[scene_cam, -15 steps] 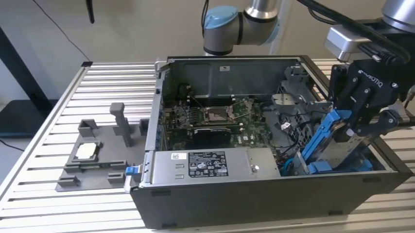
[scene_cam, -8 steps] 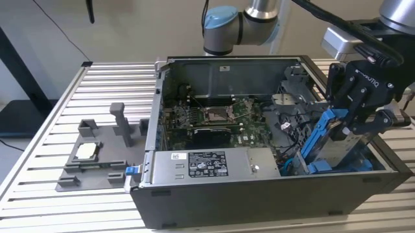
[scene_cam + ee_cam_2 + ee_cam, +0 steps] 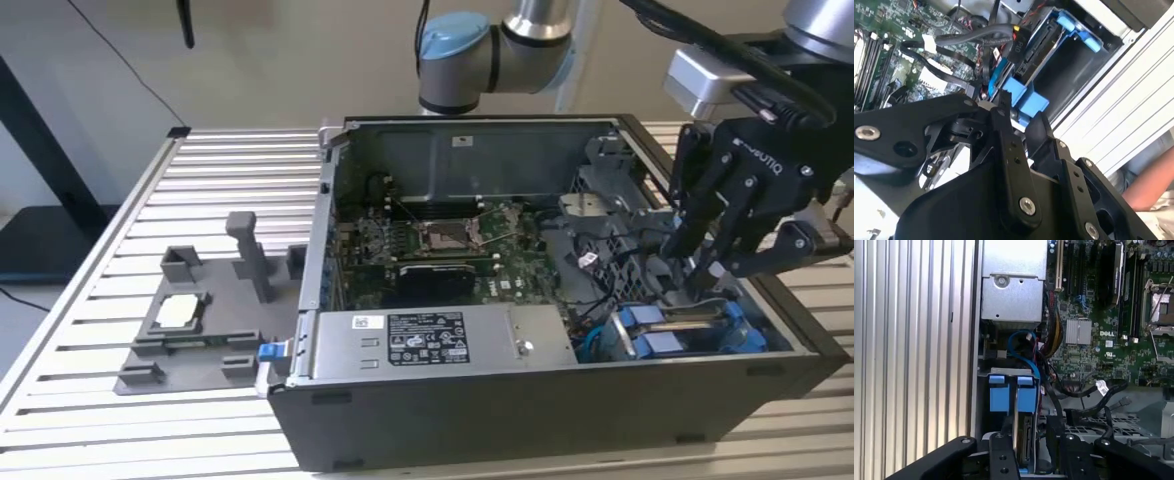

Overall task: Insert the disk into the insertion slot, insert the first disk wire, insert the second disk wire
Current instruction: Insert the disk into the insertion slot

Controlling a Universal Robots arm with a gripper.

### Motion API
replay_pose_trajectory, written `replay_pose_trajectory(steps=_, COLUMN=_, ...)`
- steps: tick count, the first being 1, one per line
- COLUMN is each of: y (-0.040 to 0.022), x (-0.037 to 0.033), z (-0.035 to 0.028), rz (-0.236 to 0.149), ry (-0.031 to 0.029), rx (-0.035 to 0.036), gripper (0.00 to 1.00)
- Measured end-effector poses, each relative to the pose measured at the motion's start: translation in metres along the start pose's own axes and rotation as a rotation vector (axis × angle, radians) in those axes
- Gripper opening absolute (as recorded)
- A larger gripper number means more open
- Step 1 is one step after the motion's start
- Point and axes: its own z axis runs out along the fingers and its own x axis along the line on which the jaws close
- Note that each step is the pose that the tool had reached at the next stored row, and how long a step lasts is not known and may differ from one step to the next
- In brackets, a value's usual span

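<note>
- Hanging at the exterior view's right, the gripper (image 3: 697,268) points down into the computer case (image 3: 534,410), just above the insertion slot (image 3: 638,330) with its blue tabs. A sideways drift here could, I judge, hook the loose black wires (image 3: 601,268) beside it. The power-supply box (image 3: 427,340) wears a white sticker with print, which I leave unread.
- In the second wrist view the gripper (image 3: 1021,117) has its fingers (image 3: 1006,135) parted, with a blue piece of carrier between them, and they clamp nothing. A black wire connector (image 3: 1019,46) with white lettering lies at the socket end of the disk (image 3: 1040,46). I cannot tell whether it is seated. A half-seated plug could work loose.
- In the first wrist view the disk (image 3: 1023,440) stands on edge inside the insertion slot (image 3: 1009,371), and the gripper (image 3: 1026,445) straddles it. A tilted press might bend the socket edge or jam the carrier. The motherboard (image 3: 1089,355) bears white logo lettering and small stickers.
</note>
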Motion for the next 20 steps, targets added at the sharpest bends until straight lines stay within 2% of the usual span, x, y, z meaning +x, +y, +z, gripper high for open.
replay_pose_trajectory(steps=2, y=0.0002, x=-0.0012, z=-0.0068, rz=0.000, ry=0.0002, rx=0.0005, gripper=0.40)
replay_pose_trajectory(steps=3, y=0.0002, x=-0.0019, z=-0.0079, rz=0.000, ry=-0.0006, rx=0.0024, gripper=0.40)
replay_pose_trajectory(steps=4, y=0.0003, x=-0.0027, z=-0.0079, rz=0.000, ry=-0.0042, rx=0.0084, gripper=0.40)
replay_pose_trajectory(steps=5, y=0.0003, x=-0.0034, z=-0.0080, rz=-0.001, ry=-0.0080, rx=0.0193, gripper=0.40)
replay_pose_trajectory(steps=6, y=0.0003, x=-0.0039, z=-0.0080, rz=-0.001, ry=-0.0105, rx=0.0372, gripper=0.40)
replay_pose_trajectory(steps=7, y=0.0004, x=-0.0042, z=-0.0080, rz=-0.002, ry=-0.0112, rx=0.0551, gripper=0.40)
replay_pose_trajectory(steps=8, y=0.0005, x=-0.0046, z=-0.0080, rz=-0.003, ry=-0.0115, rx=0.0695, gripper=0.40)
replay_pose_trajectory(steps=11, y=0.0005, x=-0.0056, z=-0.0076, rz=-0.004, ry=-0.0113, rx=0.1081, gripper=0.40)
replay_pose_trajectory(steps=12, y=0.0005, x=-0.0057, z=-0.0074, rz=-0.004, ry=-0.0113, rx=0.1155, gripper=0.40)
replay_pose_trajectory(steps=16, y=0.0005, x=-0.0058, z=-0.0072, rz=-0.005, ry=-0.0113, rx=0.1180, gripper=0.40)
replay_pose_trajectory(steps=17, y=0.0005, x=-0.0058, z=-0.0069, rz=-0.005, ry=-0.0120, rx=0.1242, gripper=0.40)
replay_pose_trajectory(steps=20, y=0.0004, x=-0.0060, z=-0.0061, rz=-0.005, ry=-0.0153, rx=0.1490, gripper=0.40)
